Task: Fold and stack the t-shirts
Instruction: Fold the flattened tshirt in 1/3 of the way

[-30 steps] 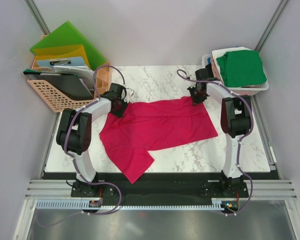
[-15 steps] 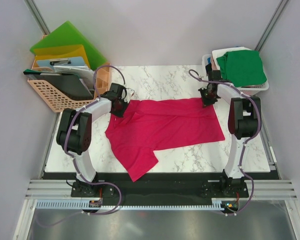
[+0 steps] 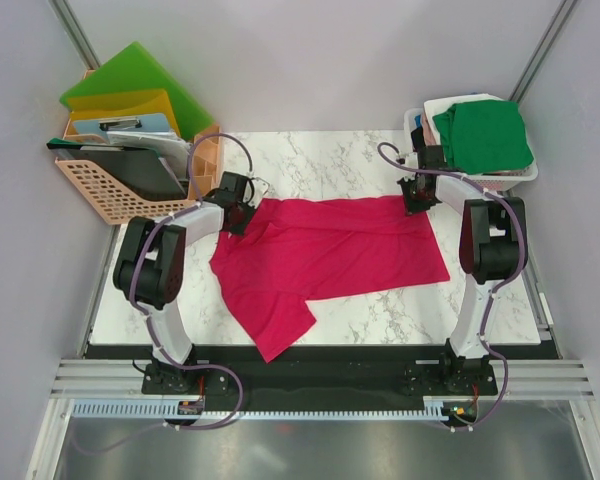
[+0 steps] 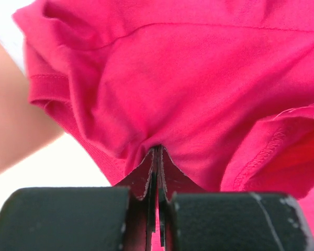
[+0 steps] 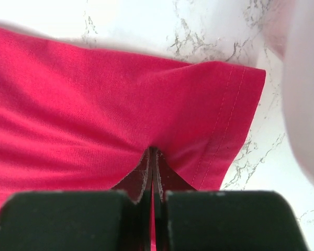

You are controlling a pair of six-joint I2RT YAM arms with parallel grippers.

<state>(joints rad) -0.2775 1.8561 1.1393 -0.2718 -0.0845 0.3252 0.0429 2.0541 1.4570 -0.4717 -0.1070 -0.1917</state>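
Both arms reach forward, elbows raised; my left gripper (image 3: 238, 214) and right gripper (image 3: 417, 194) each pinch a far corner of the crimson t-shirt (image 3: 330, 250) (jaws clamped tight), spread across the tabletop (image 3: 320, 160) middle.

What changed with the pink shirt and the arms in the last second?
The right gripper, shut on a corner of the crimson t-shirt, moved rightward, dragging the shirt that way and stretching it flatter. The left gripper stayed put, clamped on the opposite corner. The green t-shirt in the basket did not move.
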